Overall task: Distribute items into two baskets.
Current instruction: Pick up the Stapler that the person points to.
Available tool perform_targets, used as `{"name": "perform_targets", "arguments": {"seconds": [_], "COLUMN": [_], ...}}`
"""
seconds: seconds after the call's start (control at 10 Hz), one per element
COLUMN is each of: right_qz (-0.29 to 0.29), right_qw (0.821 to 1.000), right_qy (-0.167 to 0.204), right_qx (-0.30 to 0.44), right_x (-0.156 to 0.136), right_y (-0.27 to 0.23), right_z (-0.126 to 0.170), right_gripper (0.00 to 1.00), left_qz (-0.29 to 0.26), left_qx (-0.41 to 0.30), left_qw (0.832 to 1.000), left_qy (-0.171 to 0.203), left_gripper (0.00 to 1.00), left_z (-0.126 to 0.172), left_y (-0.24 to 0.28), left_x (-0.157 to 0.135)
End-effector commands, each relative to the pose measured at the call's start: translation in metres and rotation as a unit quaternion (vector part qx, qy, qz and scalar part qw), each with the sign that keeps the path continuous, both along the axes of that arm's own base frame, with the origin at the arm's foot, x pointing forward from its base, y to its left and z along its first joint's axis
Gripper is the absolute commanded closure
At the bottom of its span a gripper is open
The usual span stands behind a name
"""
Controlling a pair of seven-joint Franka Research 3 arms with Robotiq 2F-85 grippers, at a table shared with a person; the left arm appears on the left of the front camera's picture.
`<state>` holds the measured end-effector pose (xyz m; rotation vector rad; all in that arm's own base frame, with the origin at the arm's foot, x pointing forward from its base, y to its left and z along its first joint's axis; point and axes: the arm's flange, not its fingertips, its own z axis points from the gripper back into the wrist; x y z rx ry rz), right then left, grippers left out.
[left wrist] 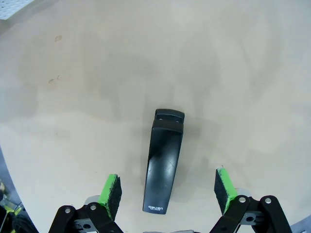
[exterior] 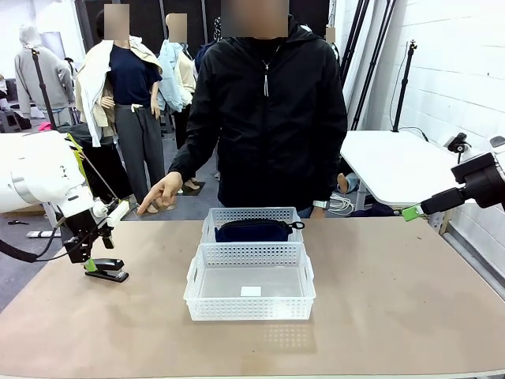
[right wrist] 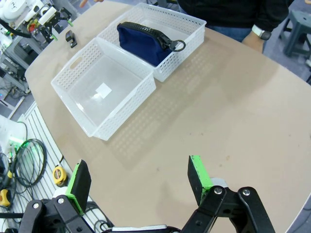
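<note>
My left hand [left wrist: 167, 191] hangs open just above the black stapler [left wrist: 163, 162], one green pad on each side of its long body, neither touching it. The stapler lies flat on the bench [exterior: 410, 316], well to the left of the nearer basket [exterior: 248, 309], which holds only its label. Touching that basket from behind, the farther basket [exterior: 252, 213] carries the navy zip pouch [exterior: 252, 230]. I judge the stapler stiff, smooth-topped and fairly dense, so I'd pinch its flat sides near mid-length, low down. My right hand [right wrist: 138, 179] is open too, far right of the nearer basket.
</note>
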<state>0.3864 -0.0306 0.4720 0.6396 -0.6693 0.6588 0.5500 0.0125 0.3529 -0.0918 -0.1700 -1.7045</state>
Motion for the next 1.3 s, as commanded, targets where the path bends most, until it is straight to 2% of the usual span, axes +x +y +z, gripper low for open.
{"name": "perform_targets", "arguments": {"seconds": [0.0,0.3,1.0,1.1,1.2], "right_qz": [-0.002,-0.002,-0.002,-0.002,-0.002], "right_qw": [1.0,1.0,1.0,1.0,1.0], "right_qy": [0.006,0.006,0.006,0.006,0.006], "right_qx": [0.005,0.005,0.005,0.005,0.005], "right_x": [0.0,0.0,0.0,0.0,0.0], "right_y": [0.002,0.002,0.002,0.002,0.002], "right_z": [0.0,0.0,0.0,0.0,0.0], "right_gripper": [0.0,0.0,0.0,0.0,0.0], "left_qz": [-0.01,-0.011,-0.009,-0.009,-0.008], "left_qx": [0.006,0.01,0.029,0.028,0.028], "left_qw": [1.0,1.0,1.0,1.0,1.0], "left_qy": [-0.012,0.0,-0.002,-0.003,-0.003], "left_gripper": [0.0,0.0,0.0,0.05,0.14], "left_z": [-0.01,-0.025,-0.034,-0.034,-0.034], "left_y": [0.0,-0.002,0.001,0.001,0.001], "left_x": [0.001,-0.002,0.0,0.001,0.001]}}
